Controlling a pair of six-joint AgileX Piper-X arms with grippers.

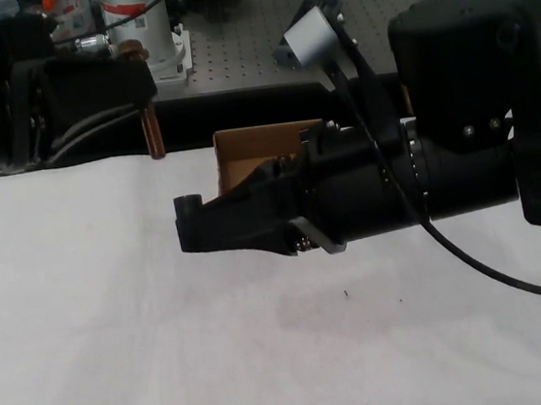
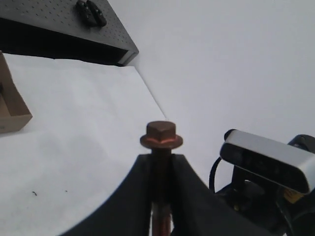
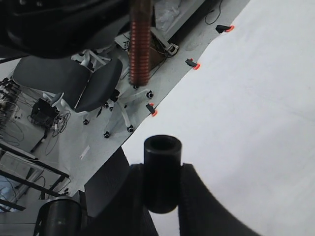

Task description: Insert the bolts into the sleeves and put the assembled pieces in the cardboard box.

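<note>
Holding stage, insertion not started. Left claw point(image 2: 161, 161) is clamped on the copper bolt point(image 2: 161, 139) just below its hex head, with the shank hanging down. Right claw point(image 3: 162, 178) is closed around the black sleeve point(image 3: 162, 157); the bore is open and points at the bolt's threaded end, near but apart. Both parts are held above the white-covered worktop point(image 1: 122, 356). Cardboard box point(image 1: 246, 154) sits at the cloth's far edge behind the right arm, its inside hidden, so I can't tell if any assembled pieces are in it. Left to do, judging from this: insertion, then box drop-off. No readable writing or labels.
</note>
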